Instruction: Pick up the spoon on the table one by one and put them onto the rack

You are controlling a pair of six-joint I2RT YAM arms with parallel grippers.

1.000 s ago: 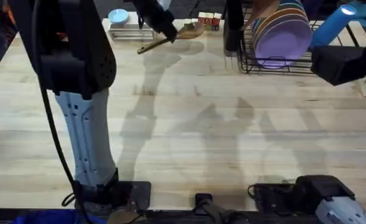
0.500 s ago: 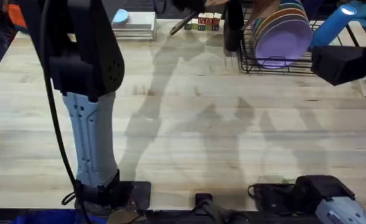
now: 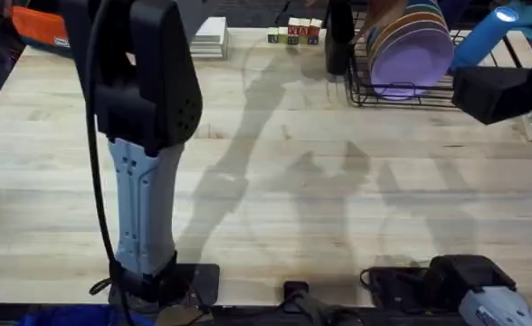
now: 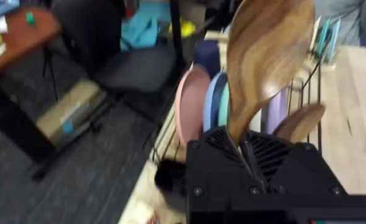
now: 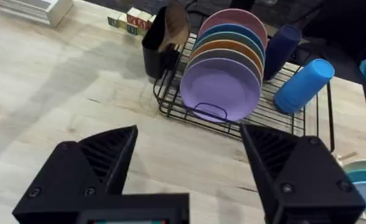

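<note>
My left gripper [image 4: 248,148] is shut on the handle of a brown wooden spoon [image 4: 269,59], whose oval bowl stands upright above the fingers, close to the rack's plates. A second spoon [image 5: 175,25] stands bowl-up in the rack's tall black utensil cup [image 5: 153,59]; its bowl [image 4: 302,121] also shows just past my left fingers. The black wire rack [image 3: 365,95] sits at the table's far right with its cup [image 3: 337,45] on its left side. My right gripper [image 5: 189,134] hangs open over bare table in front of the rack [image 5: 170,107], holding nothing.
Coloured plates [image 3: 411,54] fill the rack's slots, with a light blue cup [image 5: 302,84] and a dark blue cup [image 5: 286,43] lying on it. Alphabet blocks [image 3: 293,34] and a white stack [image 3: 210,32] sit at the far edge. My left arm [image 3: 148,136] rises tall on the left.
The left gripper carried the spoon from the table's back middle rightward toward the rack and up past the overhead view's top edge. The right arm stayed still.
</note>
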